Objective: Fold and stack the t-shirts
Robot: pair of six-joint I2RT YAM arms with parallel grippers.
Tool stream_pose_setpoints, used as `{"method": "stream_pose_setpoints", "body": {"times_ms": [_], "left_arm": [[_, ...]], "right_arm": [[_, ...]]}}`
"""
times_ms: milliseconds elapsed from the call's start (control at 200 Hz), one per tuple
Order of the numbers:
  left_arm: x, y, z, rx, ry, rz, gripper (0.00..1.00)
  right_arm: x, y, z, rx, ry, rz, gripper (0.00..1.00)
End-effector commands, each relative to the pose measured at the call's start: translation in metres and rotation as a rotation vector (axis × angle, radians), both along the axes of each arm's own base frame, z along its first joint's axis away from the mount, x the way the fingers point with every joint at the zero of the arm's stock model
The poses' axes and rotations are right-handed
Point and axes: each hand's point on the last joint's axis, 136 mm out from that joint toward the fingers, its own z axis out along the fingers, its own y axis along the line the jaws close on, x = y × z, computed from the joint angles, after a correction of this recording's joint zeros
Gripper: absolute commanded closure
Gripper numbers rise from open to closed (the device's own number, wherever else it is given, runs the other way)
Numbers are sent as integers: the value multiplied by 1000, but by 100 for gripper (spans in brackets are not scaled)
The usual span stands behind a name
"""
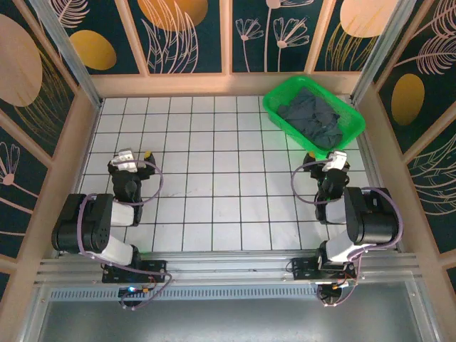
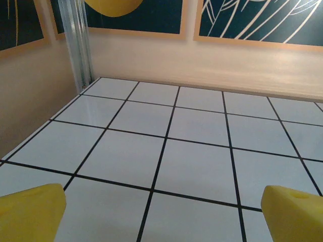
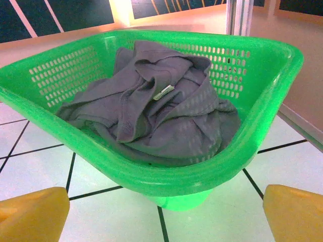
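My left gripper (image 2: 161, 217) is spread wide, its two yellow fingertips at the bottom corners of the left wrist view with bare tile between them. It hangs low over the left side of the table (image 1: 214, 185), a flat surface of glossy white square tiles divided by thin black lines. My right gripper (image 3: 161, 214) is spread just as wide and holds nothing. It sits low over the right side of the table and points at the green basket (image 3: 272, 96).

The t-shirts (image 3: 156, 111) lie in that basket, a crumpled dark slate-grey heap with a small pale label (image 3: 164, 92) showing near the top. The basket is bright green plastic with slotted walls, and it stands at the far right corner of the table, turned at an angle to the tile lines.

A low pale wooden border (image 1: 214, 84) runs around the tiles. Above it rise dark teal wall panels (image 1: 185, 32) framed in light wood, painted with gold discs and cream outlines of leaves and flowers. A ribbed aluminium post (image 2: 75, 40) stands in the far left corner. Along the near edge, an aluminium rail (image 1: 228, 267) carries the bases of both my arms, with thin cables looping beside them.
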Motion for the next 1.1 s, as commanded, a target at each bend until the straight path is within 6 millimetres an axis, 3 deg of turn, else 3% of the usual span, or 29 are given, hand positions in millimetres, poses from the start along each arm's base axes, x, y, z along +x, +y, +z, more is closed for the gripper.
{"method": "stream_pose_setpoints", "body": {"times_ms": [0,515,706,806,861,936,1001,1011,1051,1096], "left_arm": [[4,-4,8,13,-23,-23,1],[4,-4,8,13,-22,-23,1],[1,2,16,4,-39,13,1],[-4,8,31,2,-53,52,1],[-7,11,44,1,-64,77,1],[-9,5,89,4,-138,89,1],[-8,-3,144,10,-228,90,1],[-8,-2,152,-11,-239,103,1],[-6,11,177,-177,-253,194,1],[-2,23,183,-364,-166,303,1]], "right_arm": [[2,0,8,8,-36,-6,1],[2,0,9,7,-38,-6,1],[0,4,26,-25,-52,-13,1],[-10,4,48,-37,-96,-37,1],[-17,2,72,-43,-148,-73,1],[-21,-1,123,-39,-202,-157,1],[-14,-4,169,153,-192,-184,1],[-12,-5,181,197,-204,-179,1],[-6,-2,194,331,-118,-151,1],[-2,-4,205,424,-68,-177,1]]}}
